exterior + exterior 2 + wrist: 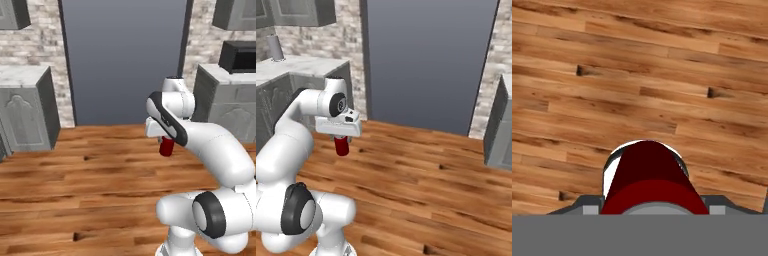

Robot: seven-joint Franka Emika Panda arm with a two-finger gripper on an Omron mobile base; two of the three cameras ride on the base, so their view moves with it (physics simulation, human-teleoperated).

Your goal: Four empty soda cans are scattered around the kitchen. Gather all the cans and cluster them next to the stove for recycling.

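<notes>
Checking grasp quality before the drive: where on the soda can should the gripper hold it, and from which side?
As it is now: the gripper is shut on the soda can, coming from above with one finger on each side of the upper wall. The can hangs upright over the wood floor. Its round, straight sides suit that pinch; a lower hold would probably be steadier.

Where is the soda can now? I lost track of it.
The soda can hangs upright in the gripper, above the wood floor, facing the grey door.
</notes>
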